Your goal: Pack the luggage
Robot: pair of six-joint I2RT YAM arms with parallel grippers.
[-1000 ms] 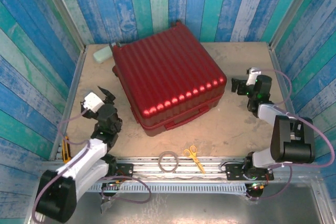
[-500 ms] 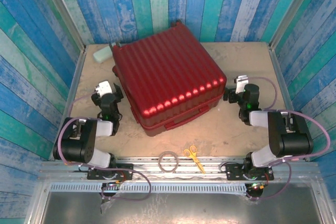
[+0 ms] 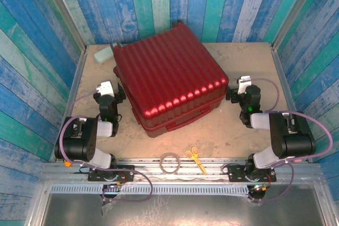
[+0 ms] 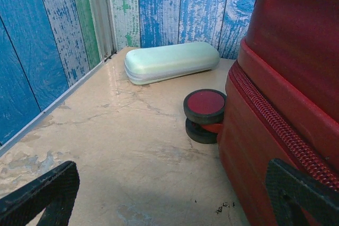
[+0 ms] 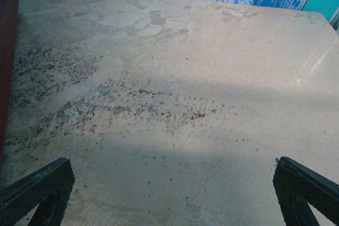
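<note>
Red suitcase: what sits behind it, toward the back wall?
A pale green glasses case lies on the table beyond the red suitcase and its wheels, apart from them. The closed shell hides anything else behind it.

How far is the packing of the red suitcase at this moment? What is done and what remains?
Done: nothing visible. The red suitcase lies closed, its zipper shut where seen. In hand: nothing; the left hand and right hand are open and empty beside it. Left: opening it and, probably, putting in the pale green glasses case, scissors and grey ring, all lying outside.
</note>
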